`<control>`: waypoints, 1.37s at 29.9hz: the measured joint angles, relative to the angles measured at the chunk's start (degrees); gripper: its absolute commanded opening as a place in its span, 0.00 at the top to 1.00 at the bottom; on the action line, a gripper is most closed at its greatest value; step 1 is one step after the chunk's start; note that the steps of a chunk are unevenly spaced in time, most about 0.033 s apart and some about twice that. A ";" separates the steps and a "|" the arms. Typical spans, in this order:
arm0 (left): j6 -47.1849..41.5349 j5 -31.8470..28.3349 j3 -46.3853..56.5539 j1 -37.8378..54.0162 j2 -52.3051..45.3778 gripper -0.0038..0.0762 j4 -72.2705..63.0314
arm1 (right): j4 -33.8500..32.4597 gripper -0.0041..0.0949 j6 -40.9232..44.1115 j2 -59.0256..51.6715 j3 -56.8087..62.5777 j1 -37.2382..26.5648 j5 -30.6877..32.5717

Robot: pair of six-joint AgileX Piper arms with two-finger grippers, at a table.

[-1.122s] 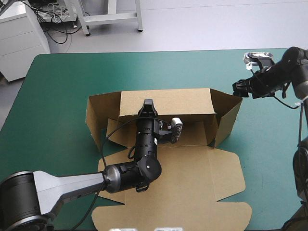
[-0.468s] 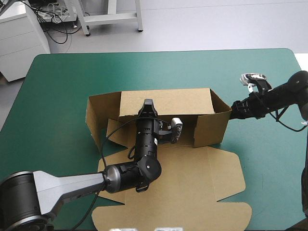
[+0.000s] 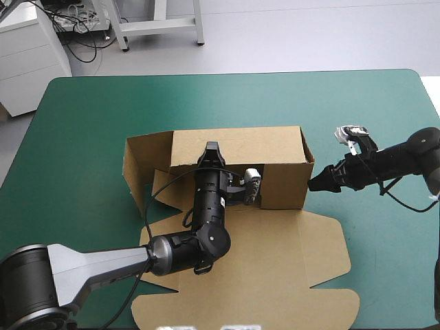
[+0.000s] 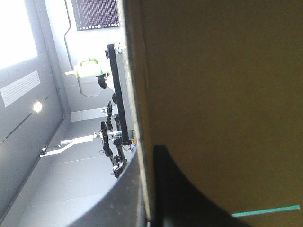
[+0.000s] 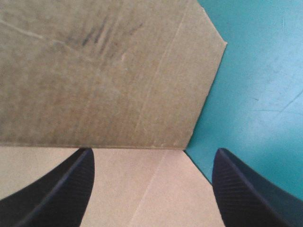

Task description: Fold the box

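**A:** Where does the fold stand?

**B:** Midway through the walls, I'd judge. The brown cardboard box point(image 3: 234, 144), a cut sheet, lies in the middle of the teal-green bench point(image 3: 89, 117). Its back wall is upright, and the broad lid panel point(image 3: 275, 268) lies flat toward the near edge.

**A:** And the ends?

**B:** The right end panel point(image 3: 283, 184) is raised and swung in across the box's front. The left end panel point(image 3: 137, 168) is raised too, but it splays outward and is not yet square.

**A:** The arms?

**B:** The left arm reaches from the near left corner over the lid, forearm pointing at the far edge. The left claw point(image 3: 212, 150) sits on the back wall's top edge. Its wrist view shows the board's edge running between the two black fingers, all but closed on it, so it grips that wall.

**A:** The right?

**B:** It is stretched low from the bench's right side, slanting down. The right claw point(image 3: 321, 181) is just outside the right end panel, and I can't tell whether it touches. Its fingers are wide apart and hold nothing.

**A:** Next move?

**B:** Probably tucking the right end panel so it locks, with the back wall held firm. After that the left end needs the same inward swing. If it is released too soon, the panel may spring back.
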 measured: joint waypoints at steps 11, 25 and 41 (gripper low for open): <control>0.00 0.12 0.00 0.00 0.00 0.99 0.00 | 3.38 0.31 -4.21 -0.21 0.82 0.07 -0.64; 0.00 0.44 0.00 0.00 0.00 0.99 -0.18 | 3.01 0.31 -6.64 -7.84 7.94 10.21 -18.81; 0.99 -0.40 -5.98 0.00 0.85 0.99 -3.60 | 4.96 0.31 -8.27 -11.47 12.76 11.69 -27.47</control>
